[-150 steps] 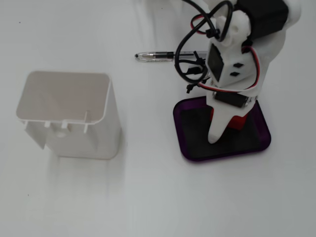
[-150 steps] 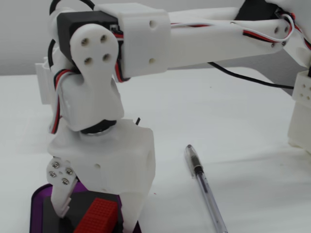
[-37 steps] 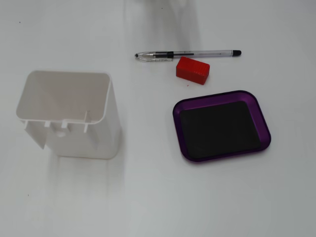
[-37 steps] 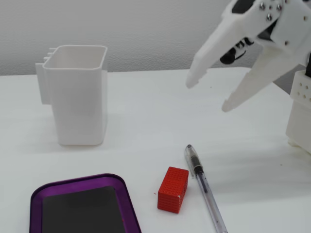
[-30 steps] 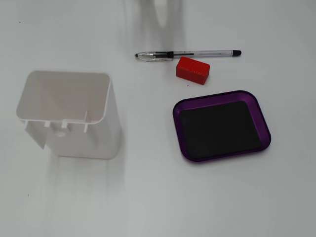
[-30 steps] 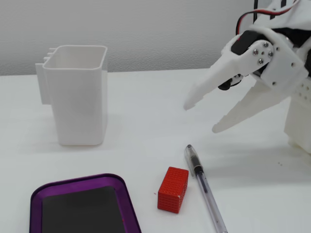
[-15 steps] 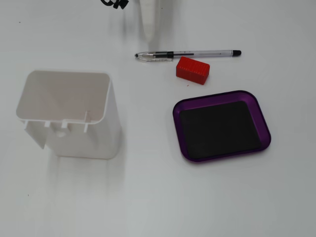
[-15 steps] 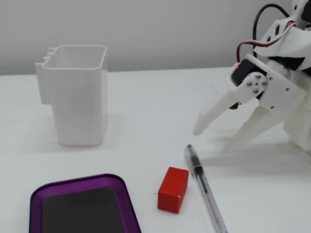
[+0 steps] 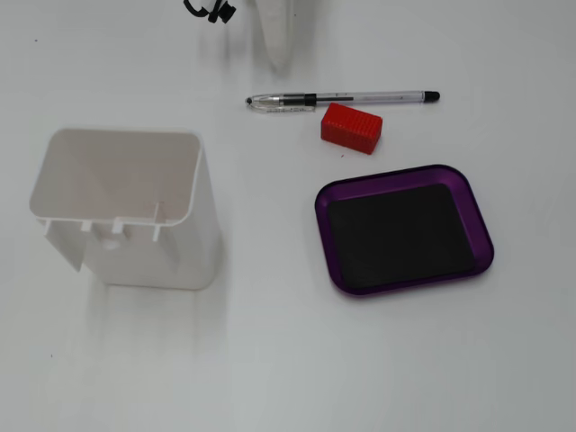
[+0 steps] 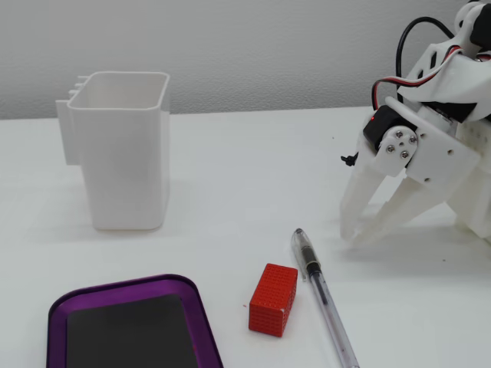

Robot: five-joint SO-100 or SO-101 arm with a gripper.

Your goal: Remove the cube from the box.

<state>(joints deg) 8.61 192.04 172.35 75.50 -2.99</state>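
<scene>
The red cube (image 9: 351, 128) lies on the white table, outside the purple box (image 9: 396, 288), just beyond the box's far edge and close to a pen. The box holds nothing; its black bottom is bare. In the other fixed view the cube (image 10: 273, 299) stands between the box (image 10: 123, 287) and the pen. My white gripper (image 10: 354, 234) rests with its tips on the table, apart from the cube, and its fingers meet at the tips with nothing between them. Only its tip (image 9: 280, 56) shows at the top edge of a fixed view.
A clear ballpoint pen (image 9: 342, 99) lies beside the cube, between it and the gripper. A tall white plastic container (image 9: 126, 207) stands open-topped to the left, also seen in the other fixed view (image 10: 126, 153).
</scene>
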